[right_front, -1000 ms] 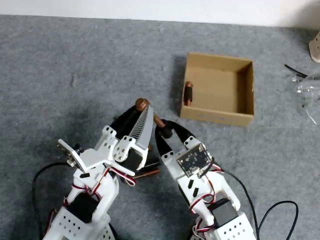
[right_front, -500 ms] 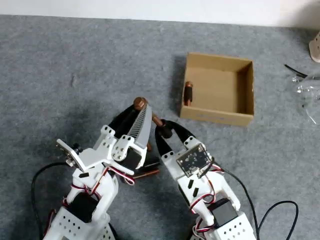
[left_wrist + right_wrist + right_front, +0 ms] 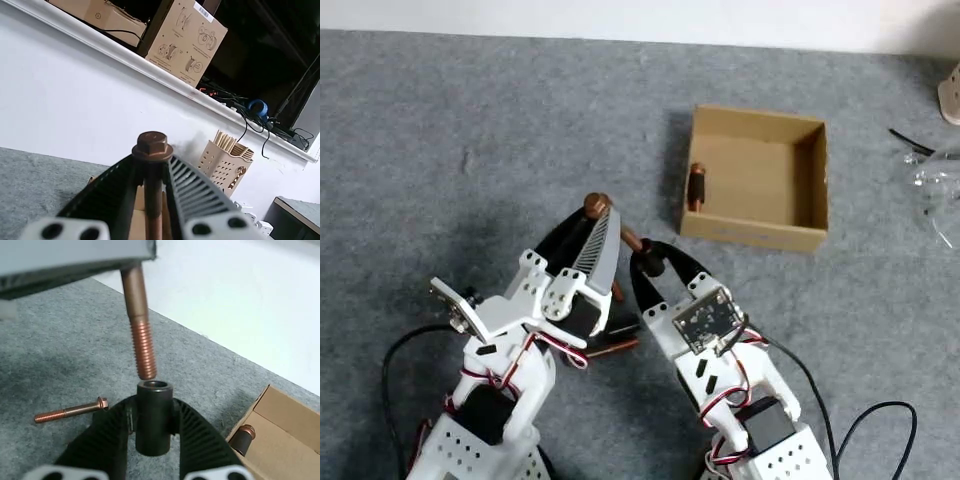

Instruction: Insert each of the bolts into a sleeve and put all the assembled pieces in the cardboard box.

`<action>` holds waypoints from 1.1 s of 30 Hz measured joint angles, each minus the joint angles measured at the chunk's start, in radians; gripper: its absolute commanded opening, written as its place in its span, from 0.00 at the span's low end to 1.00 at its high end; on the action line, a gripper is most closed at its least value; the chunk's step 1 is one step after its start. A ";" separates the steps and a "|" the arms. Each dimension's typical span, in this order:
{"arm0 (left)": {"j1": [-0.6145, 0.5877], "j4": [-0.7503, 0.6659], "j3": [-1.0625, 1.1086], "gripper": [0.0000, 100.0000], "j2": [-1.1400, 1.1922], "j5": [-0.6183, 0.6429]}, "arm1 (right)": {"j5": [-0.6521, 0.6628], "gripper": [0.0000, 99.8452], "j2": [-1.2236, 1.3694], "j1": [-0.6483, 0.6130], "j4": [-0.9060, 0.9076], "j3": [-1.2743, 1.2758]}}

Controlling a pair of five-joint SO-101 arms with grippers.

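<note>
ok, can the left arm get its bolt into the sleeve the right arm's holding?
Probably yes. The bolt tip hangs just above the open mouth of the sleeve, nothing between them; it is slightly tilted, so may need a nudge.

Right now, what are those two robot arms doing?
The left fingers hold a copper bolt. The right fingers hold a dark sleeve upright. The bolt's threaded tip is right at the sleeve's opening, not yet in. One assembled piece lies in the cardboard box, and a spare bolt lies on the grey mat.
</note>
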 measured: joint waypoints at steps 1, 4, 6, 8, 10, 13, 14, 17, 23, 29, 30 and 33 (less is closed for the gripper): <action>0.000 0.000 0.000 0.00 0.000 0.000 | 0.000 0.00 0.000 0.000 0.000 0.000; 0.002 0.000 0.000 0.00 0.000 0.000 | 0.000 0.00 0.000 0.000 0.000 0.000; 0.002 0.006 0.000 0.00 0.000 0.000 | 0.000 0.00 0.000 0.000 0.000 0.000; 0.000 0.028 -0.008 0.00 0.000 0.000 | 0.000 0.00 0.000 0.000 0.000 0.000; -0.003 0.051 -0.032 0.00 0.018 0.000 | 0.000 0.00 0.000 0.000 0.000 0.000; 0.000 0.052 -0.091 0.00 0.115 0.000 | 0.000 0.00 0.000 0.000 0.000 0.000; -0.002 0.052 -0.110 0.00 0.157 0.000 | 0.000 0.00 0.002 0.000 0.002 0.000; -0.003 0.048 -0.158 0.00 0.267 0.000 | 0.000 0.00 0.002 0.000 0.002 0.000; 0.041 0.032 -0.178 0.00 0.330 -0.003 | 0.002 0.00 0.002 0.000 0.002 0.000; 0.080 0.035 -0.175 0.00 0.356 -0.003 | 0.000 0.00 -0.005 0.002 0.000 0.000; 0.080 0.035 -0.175 0.00 0.356 -0.003 | 0.000 0.00 -0.005 0.002 0.000 0.000; 0.080 0.035 -0.175 0.00 0.356 -0.003 | 0.002 0.00 -0.005 0.002 0.000 0.000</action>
